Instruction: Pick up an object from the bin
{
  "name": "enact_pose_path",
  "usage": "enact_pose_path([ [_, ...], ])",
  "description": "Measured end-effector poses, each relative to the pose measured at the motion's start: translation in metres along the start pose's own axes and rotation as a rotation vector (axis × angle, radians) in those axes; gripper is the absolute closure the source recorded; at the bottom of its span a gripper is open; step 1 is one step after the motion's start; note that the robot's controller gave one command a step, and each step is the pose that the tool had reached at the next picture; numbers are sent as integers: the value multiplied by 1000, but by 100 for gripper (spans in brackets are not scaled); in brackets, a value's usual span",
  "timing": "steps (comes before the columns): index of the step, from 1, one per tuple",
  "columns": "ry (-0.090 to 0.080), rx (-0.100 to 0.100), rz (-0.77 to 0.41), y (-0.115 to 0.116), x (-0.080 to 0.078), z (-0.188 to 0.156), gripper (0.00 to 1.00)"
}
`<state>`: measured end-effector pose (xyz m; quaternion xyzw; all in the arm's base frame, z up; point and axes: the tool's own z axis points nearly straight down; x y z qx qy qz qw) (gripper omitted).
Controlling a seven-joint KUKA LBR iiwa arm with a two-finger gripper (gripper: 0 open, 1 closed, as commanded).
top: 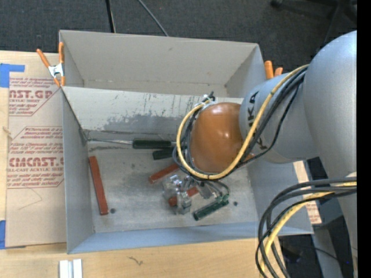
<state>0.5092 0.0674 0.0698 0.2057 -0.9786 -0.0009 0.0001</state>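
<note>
My gripper hangs low over the bin floor, right of centre near the front, partly hidden under the arm's wrist. A small red piece lies right at its lower left, touching or nearly so. A dark green stick-shaped thing lies slanted just to its right. An orange-red flat piece lies slanted just above and left of it.
A long orange-red bar lies along the left wall. A dark green-handled tool with a thin metal shaft and a short black stick lie towards the back. The arm covers the bin's right part.
</note>
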Motion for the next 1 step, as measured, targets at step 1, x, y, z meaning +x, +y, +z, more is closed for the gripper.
enact_pose_path([
  [1, -11, 4, -12, -5, -37, -133, 100],
])
